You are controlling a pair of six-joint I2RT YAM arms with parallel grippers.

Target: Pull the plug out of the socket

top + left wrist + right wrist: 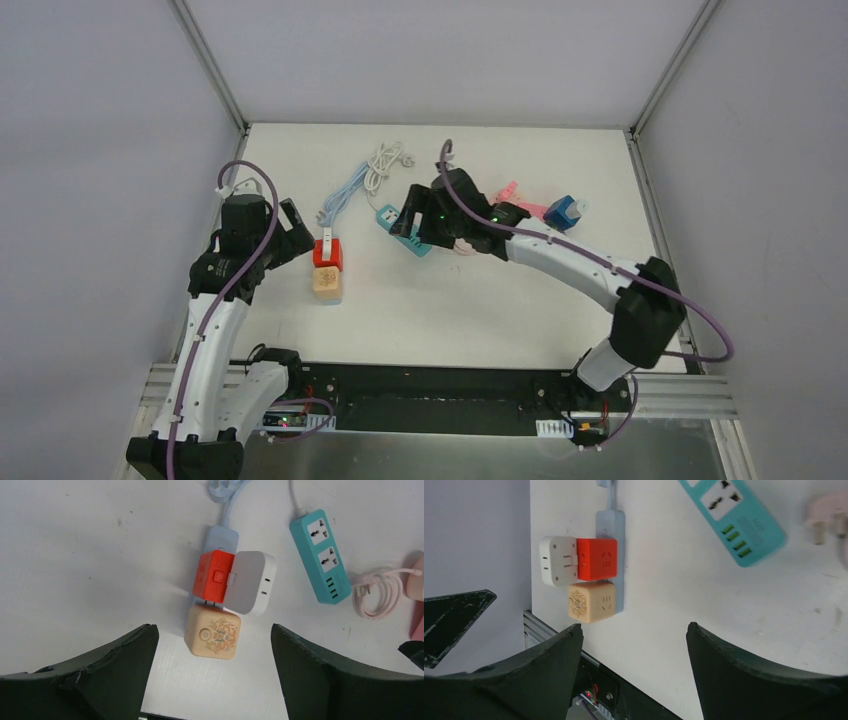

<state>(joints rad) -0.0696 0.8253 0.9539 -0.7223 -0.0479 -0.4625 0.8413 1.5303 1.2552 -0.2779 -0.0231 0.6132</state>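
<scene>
A pale blue socket strip point(223, 535) lies on the white table with a red cube plug point(214, 577) and a beige cube plug point(212, 636) seated in it. A white cube adapter point(252, 582) is stuck to the red one's side. My left gripper point(212, 628) is open, its dark fingers point(115, 660) spread either side of the beige cube and apart from it. In the top view it point(297, 236) sits just left of the red cube point(327, 254). My right gripper point(634, 626) is open and holds nothing. It hangs near the teal strip point(393, 219).
A teal power strip point(325, 555) lies right of the cubes, with a pink plug and coiled cable point(380, 594) beyond it. A blue cube point(563, 212) and white cable coil point(385, 162) sit further back. The table's near edge and metal rail point(549, 630) are close to the beige cube.
</scene>
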